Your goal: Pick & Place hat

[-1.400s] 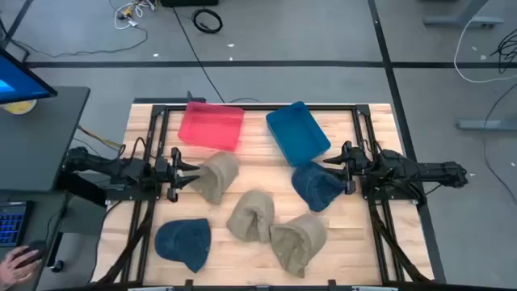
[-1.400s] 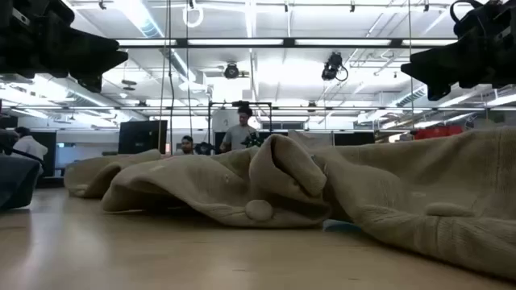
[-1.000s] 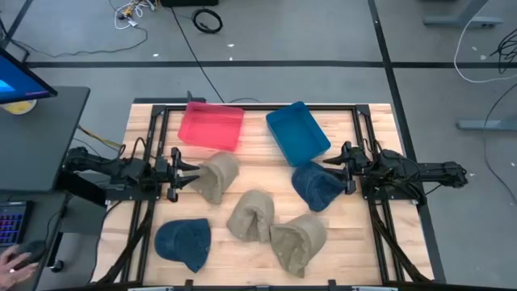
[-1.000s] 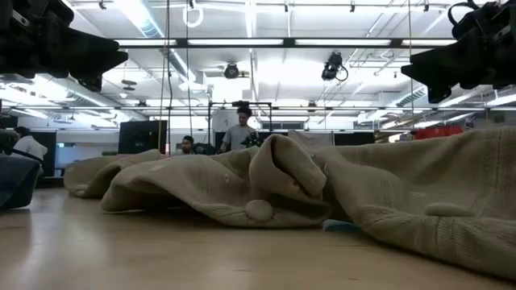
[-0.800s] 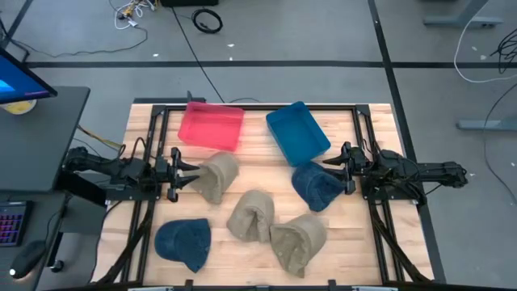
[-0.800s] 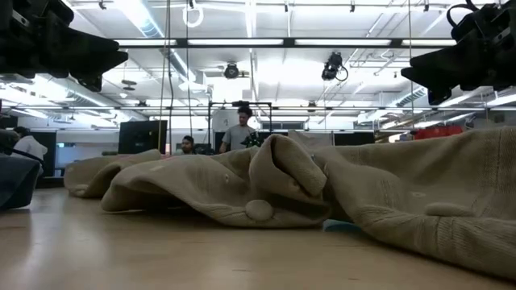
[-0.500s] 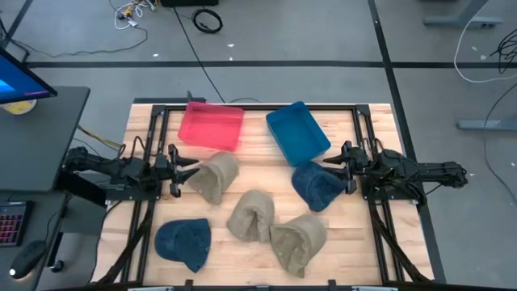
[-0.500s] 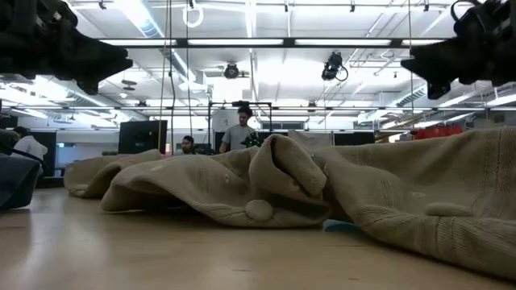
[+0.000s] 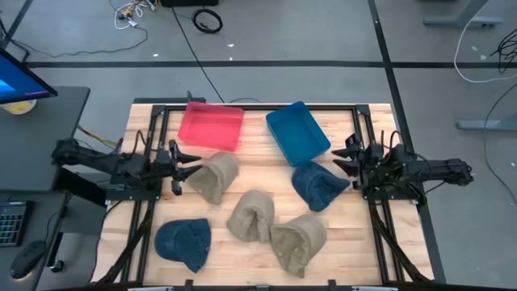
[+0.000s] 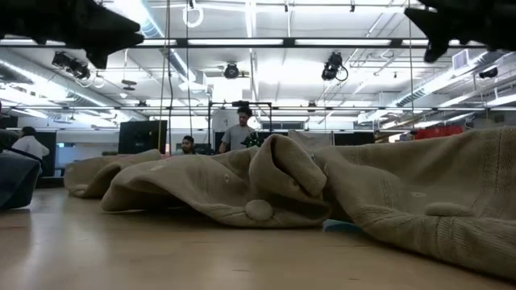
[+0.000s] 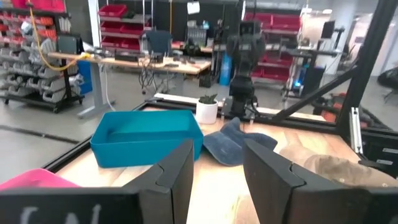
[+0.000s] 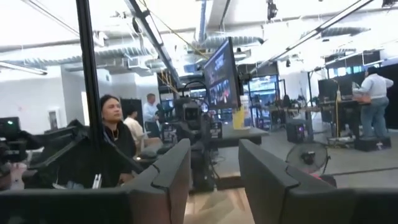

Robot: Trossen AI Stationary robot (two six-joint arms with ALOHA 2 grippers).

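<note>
On the table (image 9: pixel 339 242), five hats, two bins; both claws apart, empty.

Grey floor (image 9: pixel 323 32) with black cables (image 9: pixel 207 20), ceiling strip lights (image 10: pixel 242 42), red-binned shelves (image 11: pixel 118 18).

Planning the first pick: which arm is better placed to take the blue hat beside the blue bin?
Probably the right. The right gripper, open and empty, sits right beside that blue hat and the blue bin. The left gripper, also open, is across the table by a tan hat.
</note>
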